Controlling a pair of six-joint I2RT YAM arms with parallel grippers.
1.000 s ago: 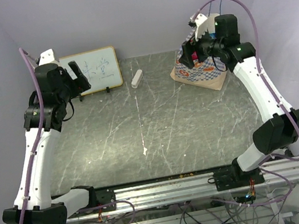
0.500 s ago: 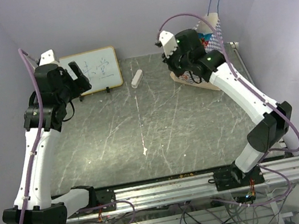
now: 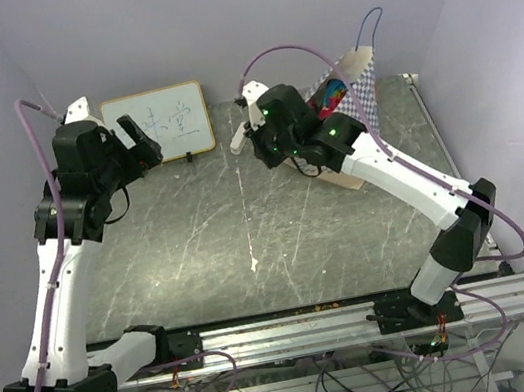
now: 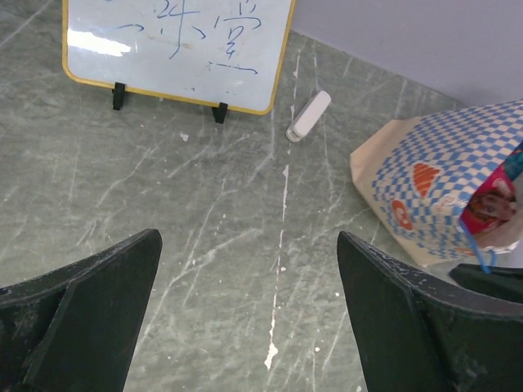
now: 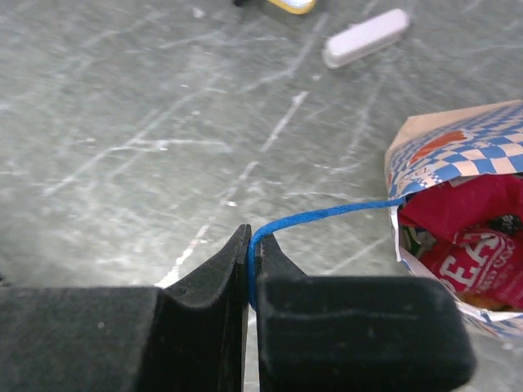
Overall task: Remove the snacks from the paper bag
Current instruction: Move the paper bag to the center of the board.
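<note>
Right wrist view tells you the change. Your right fingers (image 5: 249,245), wide apart above the bag a second ago, are now pinched together on the thin blue cord handle (image 5: 327,214). The arm has swung left toward the middle of the worktop (image 3: 198,238), and the paper bag (image 3: 350,89) has been pulled over with it, so its mouth now faces the fingers. I judge this opens a way to the snacks, but none is out yet. The pink-red packet (image 5: 470,261) sits just inside the mouth. The bag lies near the fingers, on their right, joined to them only by the stretched cord. Your left fingers (image 4: 249,241) hang spread wide, holding nothing, well apart from the bag.
</note>
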